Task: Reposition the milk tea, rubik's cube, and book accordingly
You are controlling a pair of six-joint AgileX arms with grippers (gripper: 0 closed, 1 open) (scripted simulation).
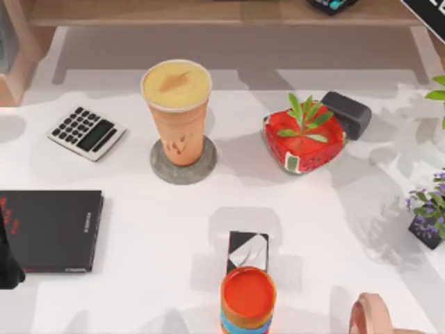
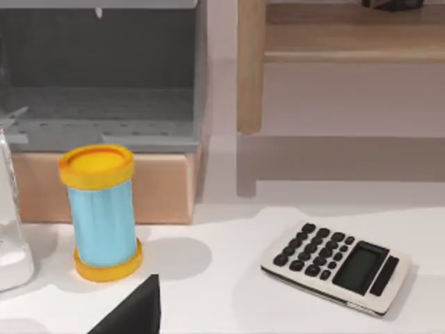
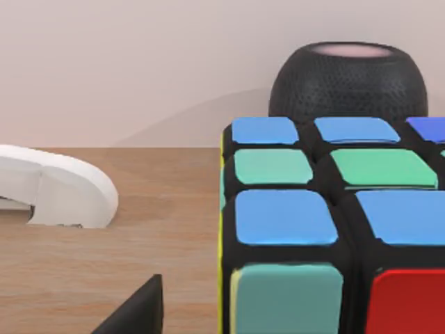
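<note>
The milk tea (image 1: 176,104), a tall orange-tan cup with a creamy top, stands on a round grey coaster (image 1: 161,169) left of the table's middle. The rubik's cube (image 3: 327,236) rests on a wooden shelf, close in front of my right gripper. That gripper is open, and its dark fingertip (image 3: 135,309) stands apart from the cube's edge. My right arm (image 1: 425,10) reaches over the shelf at the top right. My left arm (image 1: 7,261) stays at the table's left edge, its gripper open, one fingertip (image 2: 135,313) showing. The book lies on the left side of the table.
Around the cup are a calculator (image 1: 86,132), a thin black book (image 1: 49,229), a red basket with a plant (image 1: 304,139), a dark box (image 1: 348,111), a tissue box (image 1: 247,250) and a red-orange-topped container (image 1: 248,298). A black speaker (image 3: 348,80) stands behind the cube.
</note>
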